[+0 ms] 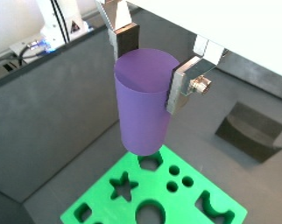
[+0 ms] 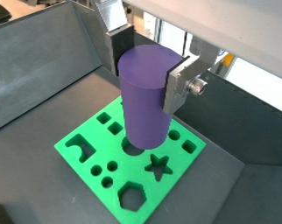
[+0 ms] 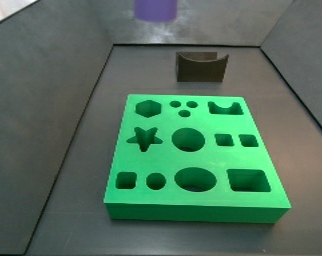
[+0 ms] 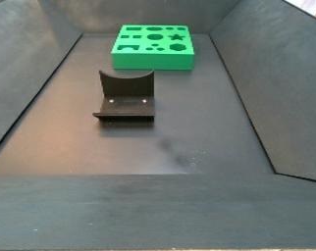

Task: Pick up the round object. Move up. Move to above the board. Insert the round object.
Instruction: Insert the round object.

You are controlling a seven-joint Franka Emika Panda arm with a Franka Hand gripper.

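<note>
The round object [image 1: 144, 101], a purple cylinder peg, hangs upright in my gripper [image 1: 153, 66], which is shut on its upper part. The silver fingers [image 1: 182, 86] press its two sides in both wrist views. The green board [image 1: 161, 194] with shaped holes lies on the floor below the peg's lower end. In a wrist view the peg [image 2: 147, 96] hangs over the board [image 2: 102, 153] near its round holes, above it and not touching. In a side view only the peg's lower end [image 3: 154, 9] shows at the upper edge, high behind the board [image 3: 191, 150]. The gripper itself is out of both side views.
The dark fixture [image 3: 200, 65] stands on the floor behind the board, also in a side view [image 4: 126, 95] and a wrist view [image 1: 251, 129]. Dark walls enclose the bin floor [image 4: 174, 137]. The board [image 4: 153, 46] lies near the far wall there.
</note>
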